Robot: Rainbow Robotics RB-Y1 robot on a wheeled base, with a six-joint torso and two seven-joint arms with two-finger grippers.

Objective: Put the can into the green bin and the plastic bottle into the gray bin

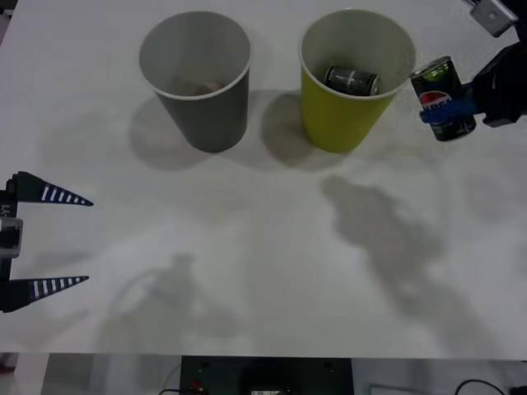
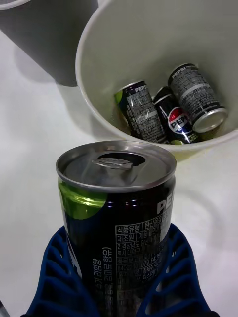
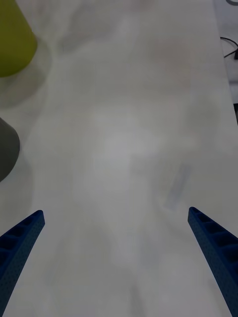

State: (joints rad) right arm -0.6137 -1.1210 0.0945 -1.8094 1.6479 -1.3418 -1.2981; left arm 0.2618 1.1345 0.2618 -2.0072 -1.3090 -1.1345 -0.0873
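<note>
At the upper right of the front view, the right gripper (image 1: 449, 111) has its blue ribbed fingers (image 2: 173, 277) closed around a small Pepsi can (image 1: 443, 98), holding it upright just to the right of the green bin (image 1: 356, 78) and beside its rim. The can is dark with a green patch near its top and the red, white and blue Pepsi globe on its side; the word "PEPSI" reads across the logo. In the right wrist view the can (image 2: 116, 218) shows a silver top with the pull tab pressed in and the mouth open, the letters "PE" in white at the edge of its side, and a white-framed panel of small Korean print.

Inside the green bin (image 2: 148, 44), against its white wall, lie three more dark Pepsi cans (image 2: 171, 111), one showing the globe logo, another a silver end.

The gray bin (image 1: 196, 76) stands upright left of the green one, apart from it, on the white surface (image 1: 263, 271).

At the left edge of the front view, the left gripper (image 1: 51, 239) hangs well above the surface with its fingers (image 3: 20, 242) spread wide and holding nothing.
</note>
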